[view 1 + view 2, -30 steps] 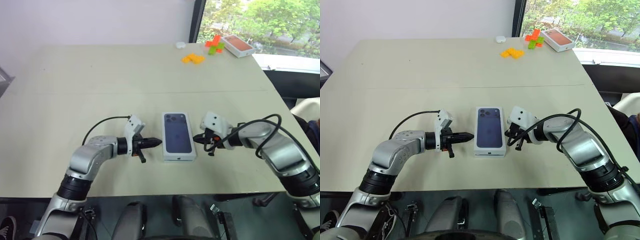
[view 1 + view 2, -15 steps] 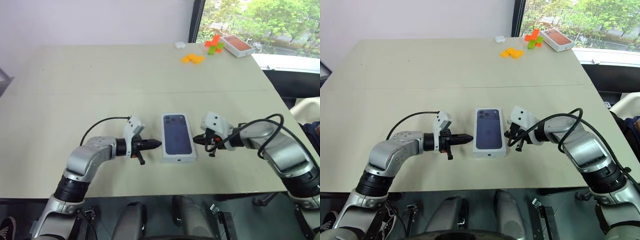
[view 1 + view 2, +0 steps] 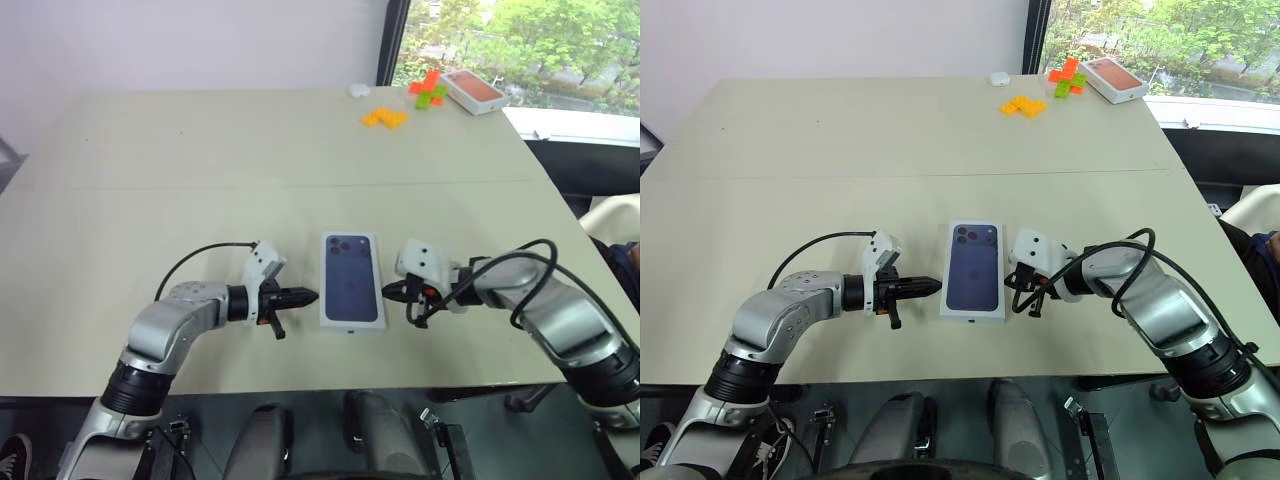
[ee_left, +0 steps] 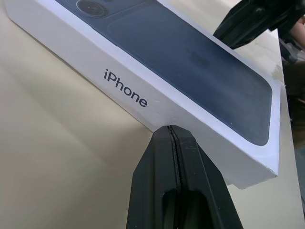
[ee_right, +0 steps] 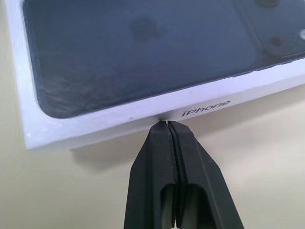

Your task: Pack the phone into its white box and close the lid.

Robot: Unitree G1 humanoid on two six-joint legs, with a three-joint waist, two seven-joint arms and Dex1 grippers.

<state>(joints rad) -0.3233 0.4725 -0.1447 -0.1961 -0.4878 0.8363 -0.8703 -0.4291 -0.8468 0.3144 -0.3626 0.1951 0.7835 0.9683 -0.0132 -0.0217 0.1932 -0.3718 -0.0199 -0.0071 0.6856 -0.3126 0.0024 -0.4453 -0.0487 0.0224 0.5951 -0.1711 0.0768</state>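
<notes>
From the head views, the lid (image 3: 352, 279), with its dark phone picture facing up, sits over the white box near the front edge of the bench (image 3: 200, 150), and the box reads as closed; the phone itself is presumably inside, since none of it can be seen. The left gripper (image 3: 305, 296) points at one long side and the right gripper (image 3: 390, 292) at the other, seemingly bracketing the package to square it up or press the lid home. At the far corner lie orange and green blocks (image 3: 386, 117) and a box with an orange-red top (image 3: 474, 90), well apart from the work. In the left wrist view, the fingers (image 4: 172, 191) are pressed together, their tip meeting the lid's side wall near the printed word. In the right wrist view, the fingers (image 5: 172, 176) are likewise pressed together, tip against the opposite wall.
</notes>
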